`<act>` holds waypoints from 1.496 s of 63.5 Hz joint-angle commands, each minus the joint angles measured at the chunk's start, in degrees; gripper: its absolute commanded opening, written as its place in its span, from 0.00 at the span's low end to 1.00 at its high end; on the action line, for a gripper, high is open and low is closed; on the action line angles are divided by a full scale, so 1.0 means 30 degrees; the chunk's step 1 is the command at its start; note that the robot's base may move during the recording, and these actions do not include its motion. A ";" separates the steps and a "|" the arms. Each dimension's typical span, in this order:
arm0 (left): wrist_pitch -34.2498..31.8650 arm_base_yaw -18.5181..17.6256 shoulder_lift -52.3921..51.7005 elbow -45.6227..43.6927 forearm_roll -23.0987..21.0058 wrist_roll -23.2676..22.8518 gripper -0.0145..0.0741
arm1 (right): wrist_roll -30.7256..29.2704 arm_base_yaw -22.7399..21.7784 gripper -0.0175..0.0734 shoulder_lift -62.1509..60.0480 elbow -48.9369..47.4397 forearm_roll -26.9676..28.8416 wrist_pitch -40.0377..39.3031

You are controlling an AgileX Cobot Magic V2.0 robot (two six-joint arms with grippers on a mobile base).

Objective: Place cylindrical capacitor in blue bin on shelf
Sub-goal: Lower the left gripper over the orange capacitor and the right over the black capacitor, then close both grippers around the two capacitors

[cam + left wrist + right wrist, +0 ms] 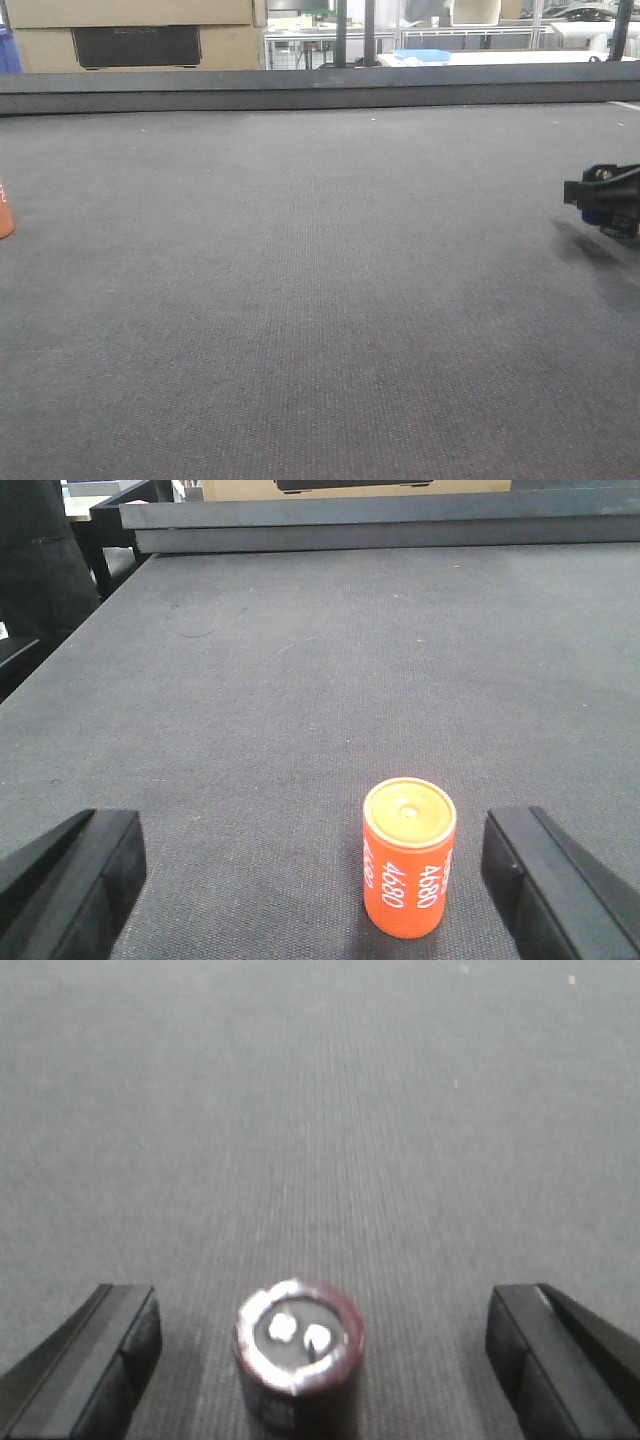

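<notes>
The capacitor (299, 1345) is a short, dark cylinder with a faint reddish-brown tint on its side. It has a bright silvery rim around the top and two pale round terminals side by side on the dark top face. No print can be read in the slightly blurred right wrist view. It stands upright on the grey woven mat (400, 1110).

The right gripper (322, 1310) is spread wide, with its two black fingers (90, 1360) low in the view on either side. The capacitor sits between them and touches neither. It is somewhat nearer the finger on the view's left side, and bare mat shows on both sides of it. In the front view this gripper shows only at the right edge, low over the mat.

The left gripper (310, 865) is also spread wide. Between its fingers an orange can (408, 858) marked 4680 stands upright on the mat, untouched and nearer the finger on that view's right side.
</notes>
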 commanded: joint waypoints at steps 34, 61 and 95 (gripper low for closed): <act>-0.0194 -0.0031 -0.0019 -0.0016 0.0584 -0.0040 0.83 | -0.0006 0.0032 0.37 0.0420 -0.0080 0.0160 -0.0628; -0.2644 -0.2179 0.4128 -0.0016 -0.0337 -0.0040 0.83 | -0.0006 0.0032 0.37 0.0420 -0.0080 0.0160 -0.0661; -0.9453 -0.2214 0.9707 -0.0016 0.0421 -0.1538 0.83 | -0.0006 0.0032 0.37 0.0420 -0.0080 0.0160 -0.0891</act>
